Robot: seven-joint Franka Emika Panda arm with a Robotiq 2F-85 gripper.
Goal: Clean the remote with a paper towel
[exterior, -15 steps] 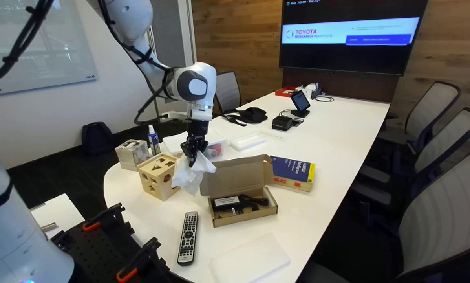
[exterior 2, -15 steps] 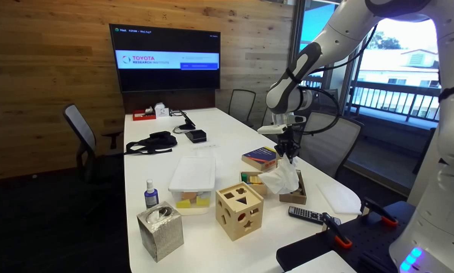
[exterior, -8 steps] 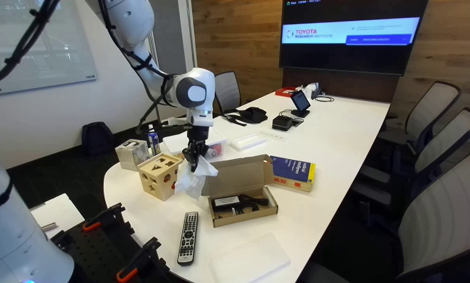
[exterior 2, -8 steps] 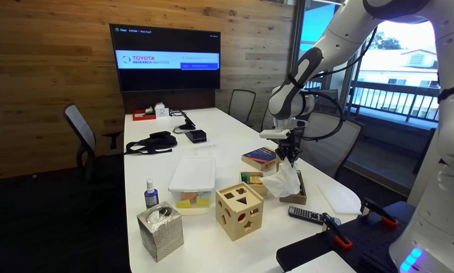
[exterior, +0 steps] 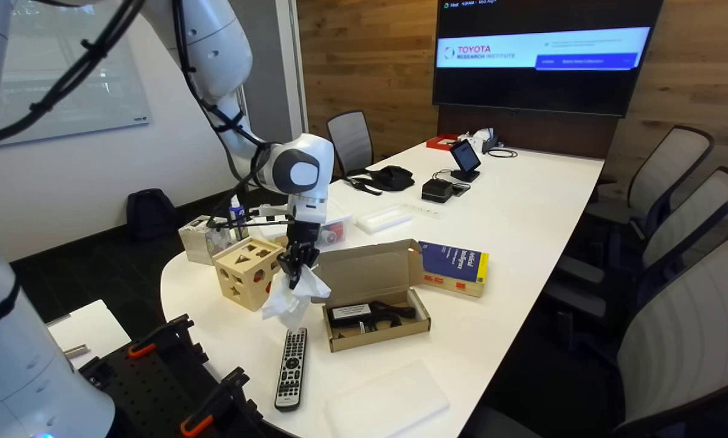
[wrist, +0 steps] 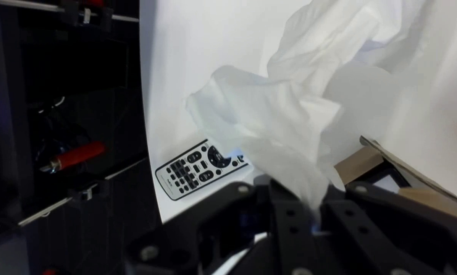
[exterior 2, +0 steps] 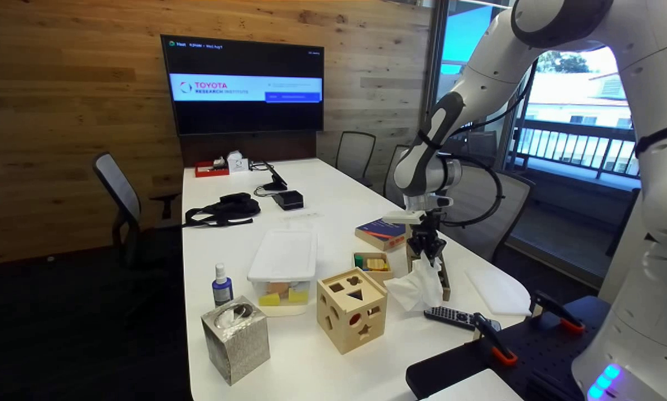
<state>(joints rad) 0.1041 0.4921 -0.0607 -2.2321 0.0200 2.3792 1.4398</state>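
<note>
The remote (exterior: 291,371) is a slim silver-grey handset with black buttons, lying face up on the white table. It also shows in an exterior view (exterior 2: 450,316) and in the wrist view (wrist: 194,172). My gripper (exterior: 294,282) is shut on a crumpled white paper towel (exterior: 295,303), which hangs below the fingers. In the wrist view the gripper (wrist: 304,189) pinches the towel (wrist: 274,110), which hides the remote's far end. The towel's lower edge hangs just by that end; I cannot tell whether they touch.
An open cardboard box (exterior: 376,331) with a black adapter stands beside the towel. A wooden shape cube (exterior 2: 351,312) is on its opposite side. A tissue box (exterior 2: 235,340), spray bottle (exterior 2: 222,289), book (exterior: 455,264) and white sheet (exterior: 388,401) lie around. Clamps (exterior 2: 497,340) stand near the remote.
My gripper has moved down with the towel, bringing it lower and closer to the far end of the remote. The remote has not moved.
</note>
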